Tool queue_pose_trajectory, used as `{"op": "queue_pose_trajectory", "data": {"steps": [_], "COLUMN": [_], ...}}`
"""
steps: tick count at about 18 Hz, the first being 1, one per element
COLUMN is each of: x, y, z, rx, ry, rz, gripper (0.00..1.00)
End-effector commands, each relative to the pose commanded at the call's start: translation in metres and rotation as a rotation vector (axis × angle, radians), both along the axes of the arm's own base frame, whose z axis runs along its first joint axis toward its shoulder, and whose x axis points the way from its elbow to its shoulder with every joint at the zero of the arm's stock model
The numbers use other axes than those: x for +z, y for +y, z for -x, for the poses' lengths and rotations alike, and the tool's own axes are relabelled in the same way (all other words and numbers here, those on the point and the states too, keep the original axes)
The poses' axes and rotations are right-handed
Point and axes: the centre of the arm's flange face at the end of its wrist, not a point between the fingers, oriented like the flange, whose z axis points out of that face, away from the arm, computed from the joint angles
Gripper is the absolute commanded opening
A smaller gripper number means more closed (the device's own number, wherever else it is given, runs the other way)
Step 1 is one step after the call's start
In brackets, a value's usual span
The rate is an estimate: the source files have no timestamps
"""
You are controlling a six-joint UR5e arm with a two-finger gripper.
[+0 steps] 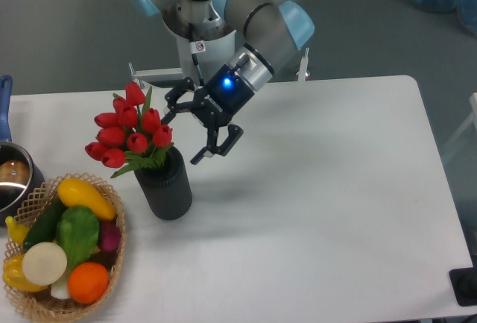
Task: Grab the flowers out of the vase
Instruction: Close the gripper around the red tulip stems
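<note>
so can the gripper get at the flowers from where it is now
Probably yes. The open gripper sits just right of the flowers, nothing between them. The blooms stand clear above the vase, and the wicker basket lies lower left, out of the way.

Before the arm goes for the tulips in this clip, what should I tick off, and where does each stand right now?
1. Gripper open: ok, fingers spread.
2. Flowers seated in vase: ok.
3. Vase upright on table: ok.
4. Fingers either side of the bunch: not ok, gripper sits right of the buds.
5. Gripper height against the stems: cannot tell from one view.
6. Wicker basket out of the approach: ok, front-left.
</note>
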Motion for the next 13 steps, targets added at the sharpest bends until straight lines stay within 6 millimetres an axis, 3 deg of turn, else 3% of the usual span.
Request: {"op": "queue_pose_trajectory", "data": {"steps": [8, 10, 13], "x": [-0.009, -0.013, -0.014], "y": [0.009, 0.012, 0.012], "z": [-0.011, -0.011, -0.011], "rx": [-0.059, -0.074, -0.082], "ry": [0.032, 0.046, 0.060], "rz": [-0.036, -0.048, -0.057], "gripper": [0.90, 0.76, 0.44]}}
